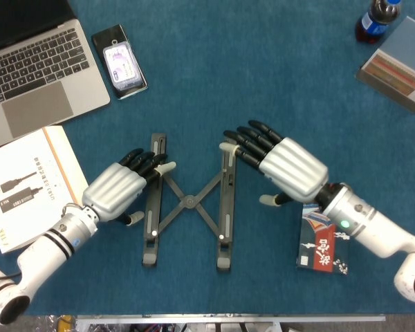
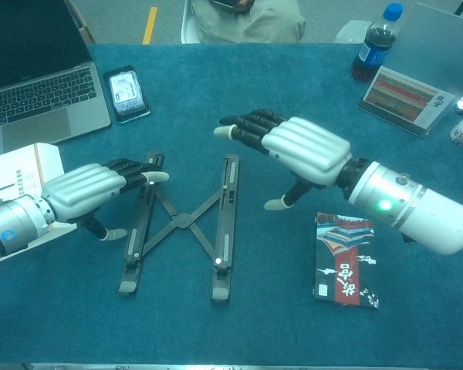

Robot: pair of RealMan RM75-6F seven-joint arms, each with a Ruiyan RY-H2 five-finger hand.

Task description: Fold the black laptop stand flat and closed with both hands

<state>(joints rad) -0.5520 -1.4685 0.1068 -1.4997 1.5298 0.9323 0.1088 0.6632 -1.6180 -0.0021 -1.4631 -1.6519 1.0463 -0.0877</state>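
Note:
The black laptop stand (image 1: 189,202) (image 2: 183,223) lies spread open on the blue table, its two long rails joined by a crossed X link. My left hand (image 1: 119,189) (image 2: 89,190) sits at the left rail, fingers resting over its upper part, thumb below; I cannot tell whether it grips. My right hand (image 1: 280,164) (image 2: 297,149) hovers beside the right rail (image 1: 225,200), fingers spread with the tips above the rail's upper end, holding nothing.
A laptop (image 1: 34,66) and a phone (image 1: 120,59) lie at the back left, a white manual (image 1: 24,183) at the left. A patterned booklet (image 1: 323,235) lies under my right forearm. A cola bottle (image 1: 375,19) and a box (image 1: 401,66) stand at the back right.

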